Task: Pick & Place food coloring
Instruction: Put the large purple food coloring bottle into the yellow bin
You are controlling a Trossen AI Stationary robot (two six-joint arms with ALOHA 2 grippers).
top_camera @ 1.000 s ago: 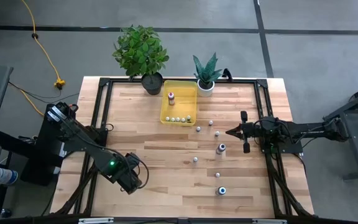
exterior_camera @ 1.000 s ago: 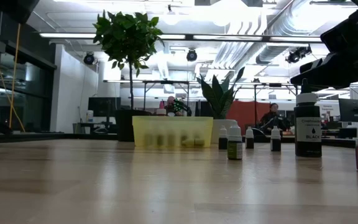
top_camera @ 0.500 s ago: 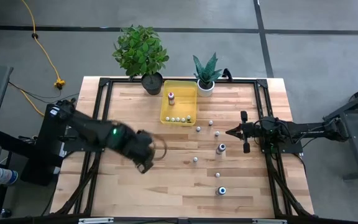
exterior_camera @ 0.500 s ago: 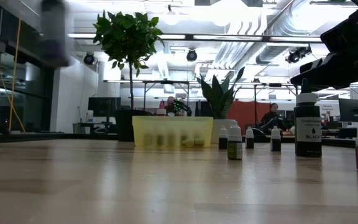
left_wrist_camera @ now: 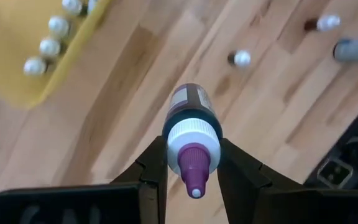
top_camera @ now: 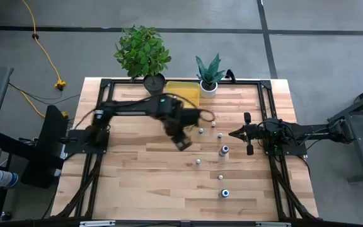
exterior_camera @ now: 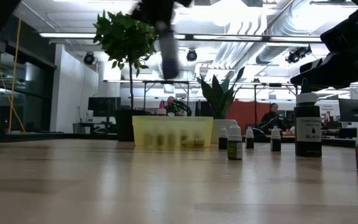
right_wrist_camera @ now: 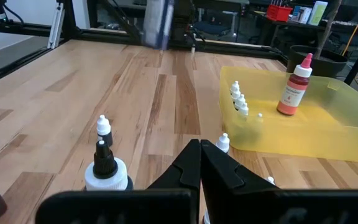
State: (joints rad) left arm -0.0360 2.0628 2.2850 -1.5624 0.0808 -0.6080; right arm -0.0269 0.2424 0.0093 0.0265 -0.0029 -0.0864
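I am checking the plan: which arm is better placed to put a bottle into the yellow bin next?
Left. Its end effector already grips a purple-capped bottle close to the yellow bin. The right end effector is shut, holding nothing.

The left half of the table (top_camera: 125,176) lay open for any pass. On the right half, small bottles (top_camera: 224,150) stood scattered and well apart, the yellow bin (top_camera: 188,94) and two potted plants (top_camera: 145,53) blocking the far edge.

Left gripper (left_wrist_camera: 192,163) clamped mid-table, right gripper (right_wrist_camera: 200,157) closed
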